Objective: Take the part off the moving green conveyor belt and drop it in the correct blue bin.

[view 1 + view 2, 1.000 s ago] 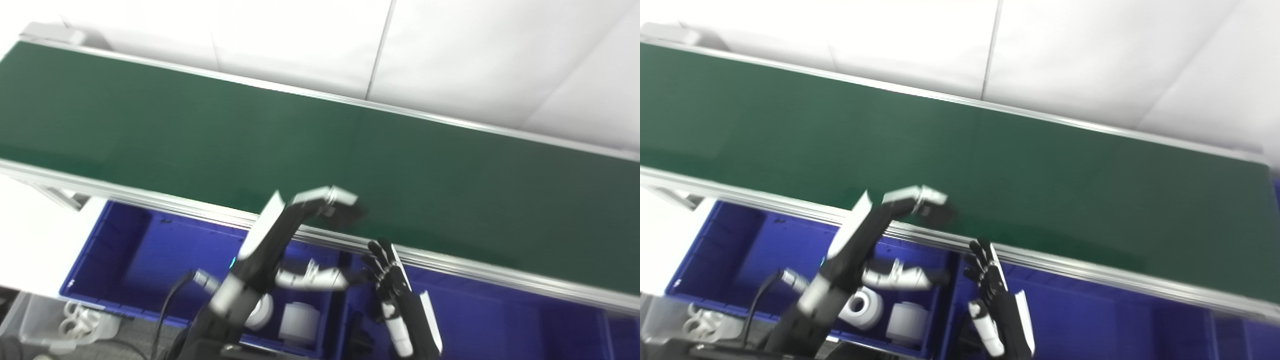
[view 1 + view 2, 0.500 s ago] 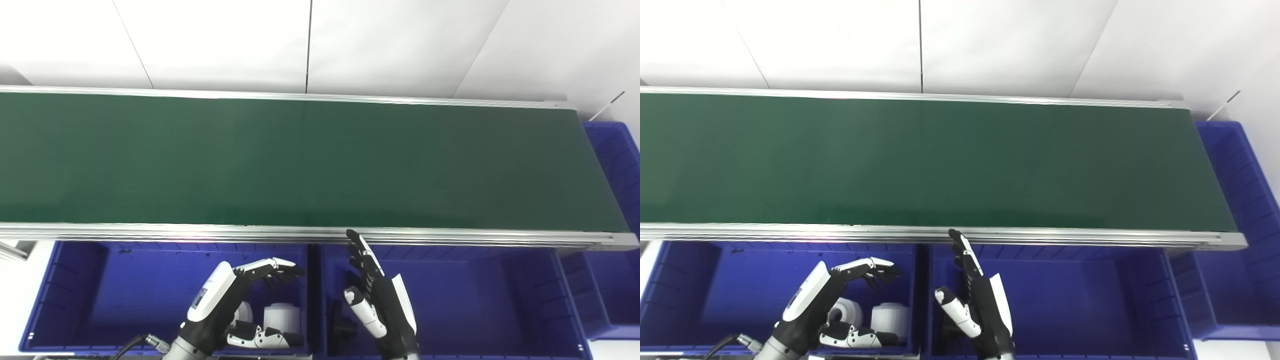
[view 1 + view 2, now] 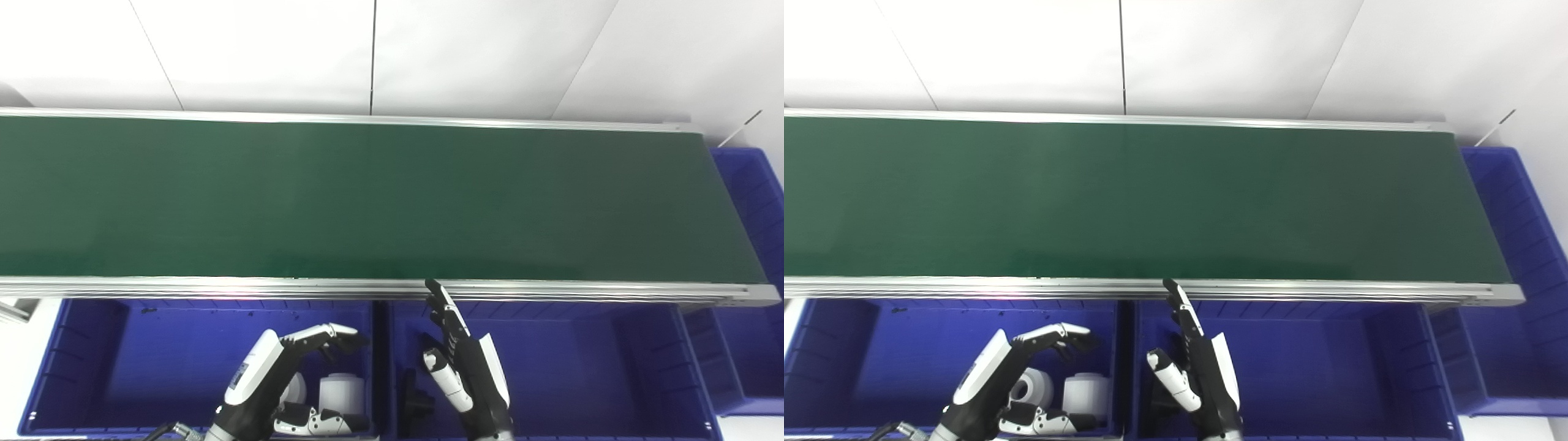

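Blue left bin [image 3: 92, 361] holds two white parts [image 3: 343, 393], so sorting appears already begun. Left robot hand [image 3: 288, 373] hovers over them, fingers curled but apart, grasping nothing. Right robot hand [image 3: 465, 367] stands over the middle bin [image 3: 582, 367], fingers straight, released, tips near the belt [image 3: 367, 196] rail, likely staged to intercept. No part shows on the belt.

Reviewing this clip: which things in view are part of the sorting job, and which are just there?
Part of the job:
- green conveyor belt, no part on it
- left blue bin holding white parts
- right blue bin with a black part
- left hand and right hand, both open

Just there:
- far blue bin at the belt's end
- white wall
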Robot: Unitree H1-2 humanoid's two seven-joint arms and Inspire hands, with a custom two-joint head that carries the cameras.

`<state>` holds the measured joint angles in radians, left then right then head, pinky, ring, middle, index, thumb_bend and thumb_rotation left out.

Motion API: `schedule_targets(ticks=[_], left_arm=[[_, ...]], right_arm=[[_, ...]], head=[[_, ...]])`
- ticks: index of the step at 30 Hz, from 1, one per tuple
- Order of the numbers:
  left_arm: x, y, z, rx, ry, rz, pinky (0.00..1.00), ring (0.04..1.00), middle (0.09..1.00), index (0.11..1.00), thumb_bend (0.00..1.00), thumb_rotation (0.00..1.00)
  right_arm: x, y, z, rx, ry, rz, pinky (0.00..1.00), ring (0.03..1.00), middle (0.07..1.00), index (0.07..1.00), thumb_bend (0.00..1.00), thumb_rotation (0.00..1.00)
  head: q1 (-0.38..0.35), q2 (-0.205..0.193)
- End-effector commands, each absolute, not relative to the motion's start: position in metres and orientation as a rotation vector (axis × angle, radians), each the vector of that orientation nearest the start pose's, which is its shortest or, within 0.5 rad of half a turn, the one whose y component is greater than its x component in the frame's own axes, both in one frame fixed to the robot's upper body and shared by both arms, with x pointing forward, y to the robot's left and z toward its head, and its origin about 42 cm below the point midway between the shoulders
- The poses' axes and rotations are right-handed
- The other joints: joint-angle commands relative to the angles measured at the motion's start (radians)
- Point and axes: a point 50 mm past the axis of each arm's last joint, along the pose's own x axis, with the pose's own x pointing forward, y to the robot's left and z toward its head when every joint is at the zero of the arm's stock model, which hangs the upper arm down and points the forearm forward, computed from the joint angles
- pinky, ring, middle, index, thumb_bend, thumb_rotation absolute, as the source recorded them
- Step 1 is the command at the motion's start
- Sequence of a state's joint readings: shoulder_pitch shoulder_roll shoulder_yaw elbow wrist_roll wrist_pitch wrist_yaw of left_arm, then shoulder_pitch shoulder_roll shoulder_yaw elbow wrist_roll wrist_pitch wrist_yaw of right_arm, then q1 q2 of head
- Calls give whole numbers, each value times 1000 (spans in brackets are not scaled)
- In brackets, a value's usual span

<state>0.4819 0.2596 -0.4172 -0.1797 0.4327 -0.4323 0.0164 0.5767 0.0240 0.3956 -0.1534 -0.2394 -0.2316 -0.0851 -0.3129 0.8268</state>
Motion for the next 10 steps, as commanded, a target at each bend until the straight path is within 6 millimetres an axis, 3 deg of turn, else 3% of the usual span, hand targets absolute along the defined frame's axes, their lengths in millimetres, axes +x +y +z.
schedule_targets(ticks=[1,8,10], left_arm=[[87,172,80,389,-196,-501,542,649,704,700,578,449],[82,156,83,321,-177,-523,614,706,752,742,676,541],[75,152,100,230,-156,-475,654,740,782,764,687,587]], right_arm=[[76,-95,77,25,34,229,980,980,990,973,797,934],[70,-115,81,-18,19,223,951,953,965,967,819,976],[69,-119,83,-36,2,215,942,946,958,954,815,976]], head=[[35,8],[113,24],[110,27]])
